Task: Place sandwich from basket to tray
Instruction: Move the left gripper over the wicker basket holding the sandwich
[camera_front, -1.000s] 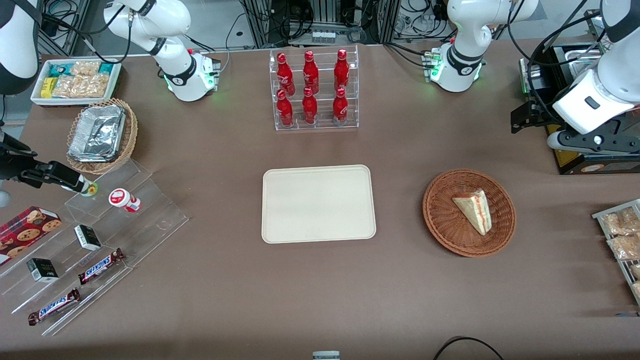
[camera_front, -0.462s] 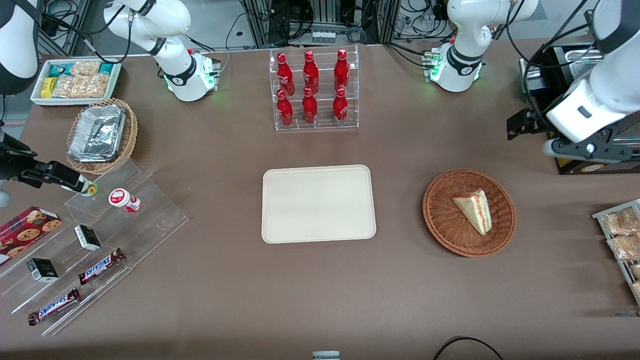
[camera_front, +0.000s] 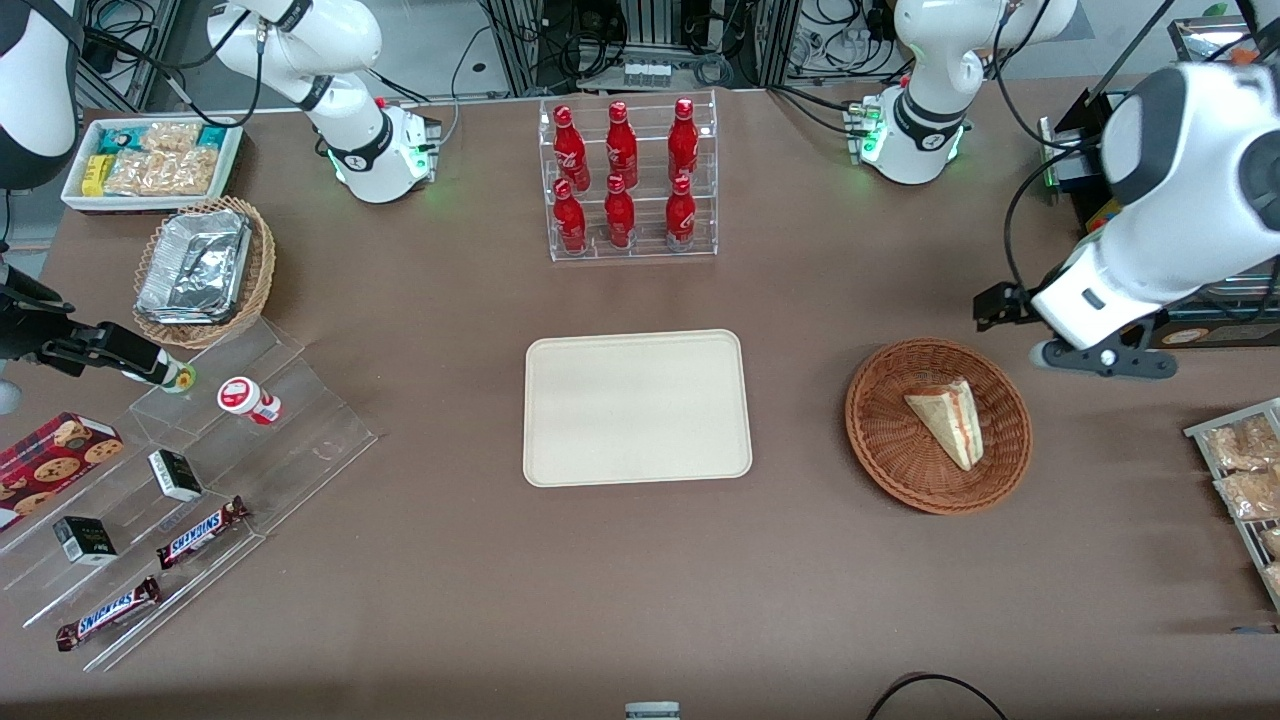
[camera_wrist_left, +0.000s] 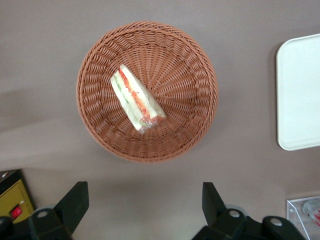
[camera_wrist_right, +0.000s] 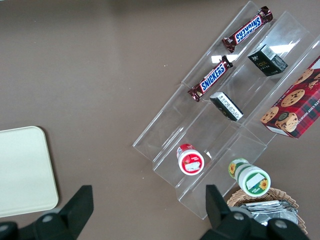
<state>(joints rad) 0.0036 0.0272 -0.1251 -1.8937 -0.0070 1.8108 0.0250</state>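
The sandwich (camera_front: 948, 422) is a pale triangular wedge with red and green filling. It lies in the round reddish-brown wicker basket (camera_front: 880, 440). The cream tray (camera_front: 637, 407) lies flat and bare at mid-table, beside the basket toward the parked arm's end. My left gripper (camera_front: 1100, 360) hangs above the table just off the basket's rim, farther from the front camera than the sandwich. In the left wrist view the gripper (camera_wrist_left: 145, 205) is open and empty over bare table, with the basket (camera_wrist_left: 195, 110) and the sandwich (camera_wrist_left: 137, 98) ahead of the fingers (camera_wrist_left: 74, 201) and a tray corner (camera_wrist_left: 300, 95) showing.
A clear rack of red bottles (camera_front: 625, 180) stands farther from the front camera than the tray. A black box (camera_front: 1190, 320) sits by the working arm. Bagged snacks (camera_front: 1245, 470) lie at the working arm's end. Acrylic steps with candy bars (camera_front: 200, 530) are at the parked arm's end.
My left arm has swung toward the basket and nearer to the front camera, bringing the gripper from over the black box to just off the basket's rim. The sandwich has not moved.
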